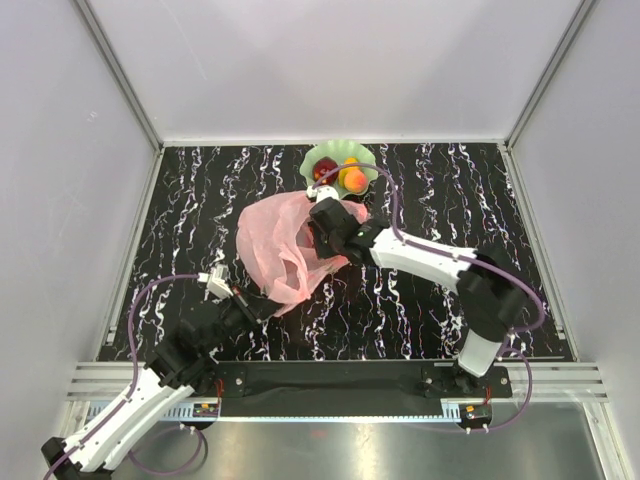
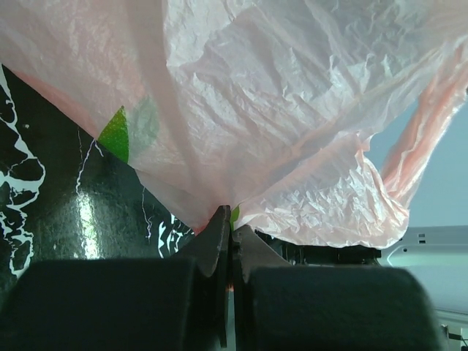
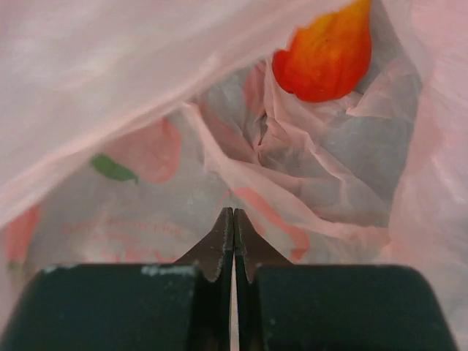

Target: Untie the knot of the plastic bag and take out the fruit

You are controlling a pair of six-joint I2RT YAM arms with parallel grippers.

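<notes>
Hold L gripper [image 2: 230,219] clamped on near hem of plastic bag [image 1: 275,240], mid-table [image 1: 420,300] just short of green dish [image 1: 322,155] at far edge, then part R gripper [image 3: 234,219], now pinched together & seemingly empty inside bag, & reach deeper round orange fruit [image 3: 325,58].

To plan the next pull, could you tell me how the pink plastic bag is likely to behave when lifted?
The plastic bag is probably floppy: its thin film crumples into folds at the left gripper. The orange fruit inside would likely roll and shift as it rises.
</notes>
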